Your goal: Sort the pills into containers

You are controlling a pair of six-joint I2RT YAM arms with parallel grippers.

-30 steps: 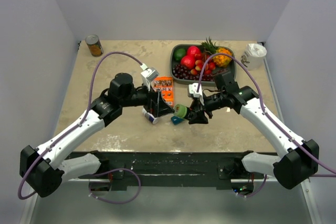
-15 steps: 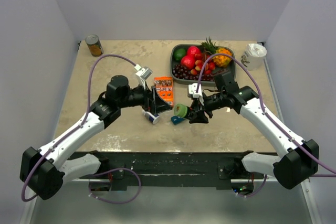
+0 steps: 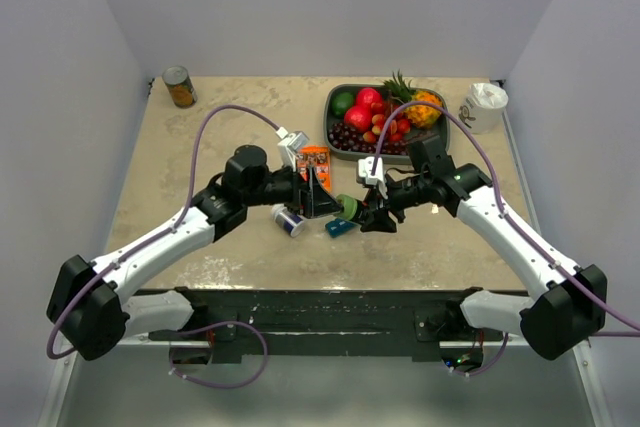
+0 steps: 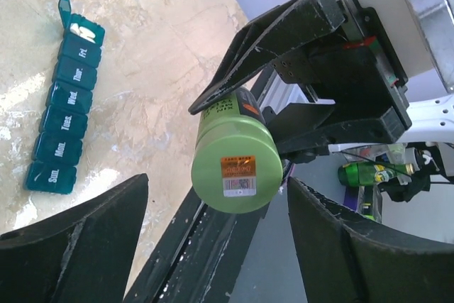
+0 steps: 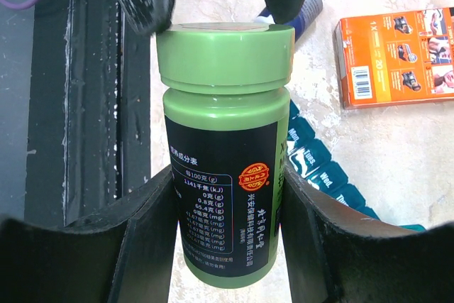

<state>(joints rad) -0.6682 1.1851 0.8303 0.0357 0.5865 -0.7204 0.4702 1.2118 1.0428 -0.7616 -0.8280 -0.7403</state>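
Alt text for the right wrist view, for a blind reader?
The right gripper holds a green pill bottle by its body, and the left gripper straddles its cap at the frame's top. Behind the bottle, a teal pill organizer and an orange box lie on the table.

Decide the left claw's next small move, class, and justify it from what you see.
Probably close the left claw onto the cap of the green bottle and twist. The right claw grips the bottle's body, the cap is on, and the left fingers flank it, open. The organizer's end compartment stands open.
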